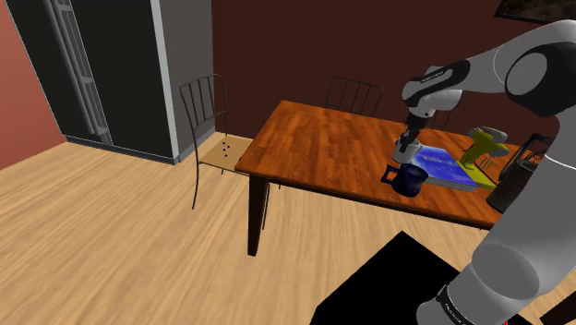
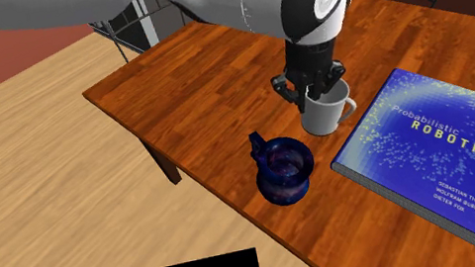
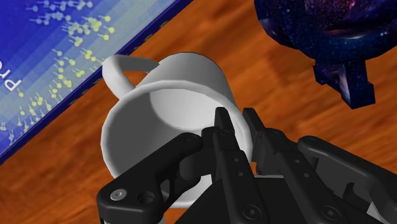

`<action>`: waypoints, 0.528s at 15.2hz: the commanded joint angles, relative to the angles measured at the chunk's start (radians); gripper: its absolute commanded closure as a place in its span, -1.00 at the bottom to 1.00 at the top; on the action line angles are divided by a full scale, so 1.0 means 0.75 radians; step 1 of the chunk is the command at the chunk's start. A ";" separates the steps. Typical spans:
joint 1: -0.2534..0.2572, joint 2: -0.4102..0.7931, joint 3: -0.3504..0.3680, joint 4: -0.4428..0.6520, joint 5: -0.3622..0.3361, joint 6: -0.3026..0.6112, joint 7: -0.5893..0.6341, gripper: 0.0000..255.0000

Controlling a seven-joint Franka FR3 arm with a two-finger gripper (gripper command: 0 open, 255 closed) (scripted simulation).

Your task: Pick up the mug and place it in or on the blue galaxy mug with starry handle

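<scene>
Pincer (image 2: 309, 95) pinching the white mug (image 2: 330, 113) by its wall: grip made, seemingly unlifted; trip over to the blue galaxy mug (image 2: 284, 171) pending.

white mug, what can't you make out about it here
- Wrist view: the part of the white mug rim at the gripper, covered by the black fingers.
- Second exterior view: whether its base touches the table.
- Shoulder view: too small, mostly behind the gripper.
</scene>
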 commanded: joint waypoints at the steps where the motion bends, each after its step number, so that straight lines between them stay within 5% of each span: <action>1: 0.003 -0.021 -0.002 0.016 -0.013 -0.034 0.007 1.00; 8: 0.008 -0.065 -0.004 0.096 -0.040 -0.153 0.022 1.00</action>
